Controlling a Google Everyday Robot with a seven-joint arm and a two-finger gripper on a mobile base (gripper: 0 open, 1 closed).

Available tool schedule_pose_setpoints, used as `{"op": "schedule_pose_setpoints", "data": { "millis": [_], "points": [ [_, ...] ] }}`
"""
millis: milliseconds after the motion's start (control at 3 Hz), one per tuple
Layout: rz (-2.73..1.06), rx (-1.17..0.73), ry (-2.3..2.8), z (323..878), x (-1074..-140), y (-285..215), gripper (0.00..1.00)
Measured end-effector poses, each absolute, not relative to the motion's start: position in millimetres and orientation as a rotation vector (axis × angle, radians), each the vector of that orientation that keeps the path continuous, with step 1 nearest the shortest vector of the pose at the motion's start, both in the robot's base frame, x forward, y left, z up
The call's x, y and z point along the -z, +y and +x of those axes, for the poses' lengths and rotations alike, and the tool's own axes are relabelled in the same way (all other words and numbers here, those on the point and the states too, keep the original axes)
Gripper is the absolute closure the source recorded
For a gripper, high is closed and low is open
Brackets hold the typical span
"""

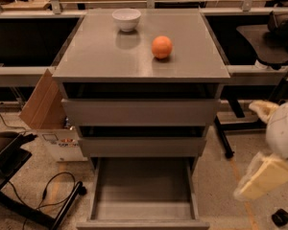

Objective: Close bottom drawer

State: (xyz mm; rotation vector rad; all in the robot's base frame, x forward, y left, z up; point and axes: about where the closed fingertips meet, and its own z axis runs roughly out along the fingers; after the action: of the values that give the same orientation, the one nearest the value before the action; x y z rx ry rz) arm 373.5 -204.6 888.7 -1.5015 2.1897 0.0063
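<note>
— Three drawers in the one grey cabinet (141, 76)?
— Yes. Two wider fronts (140, 111) sit above; the bottom drawer (143, 190) stands pulled out at floor level.
— And on the tabletop (96, 56)?
— One orange (162, 47) and one white bowl (126, 19), apart.
— The arm (283, 128)?
— Low at the right edge, clear of the cabinet. Its tool (261, 178) hangs beside the open drawer, its fingers wide apart.

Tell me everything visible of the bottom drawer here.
The bottom drawer is matte grey and handleless: a flat front panel at the picture's lower edge and a shallow tray with nothing in it. It stands pulled far out, level, beneath two other drawer fronts. Nothing touches it; the pincer hangs to its right, clear of it.
</note>
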Motion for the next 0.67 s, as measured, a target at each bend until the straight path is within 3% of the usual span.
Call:
{"op": "schedule_pose_setpoints", "data": {
  "millis": [667],
  "points": [
    [-1.426, -0.144, 2.296, 346.2, -711.4, -197.6, 0.0]
  ]
}}
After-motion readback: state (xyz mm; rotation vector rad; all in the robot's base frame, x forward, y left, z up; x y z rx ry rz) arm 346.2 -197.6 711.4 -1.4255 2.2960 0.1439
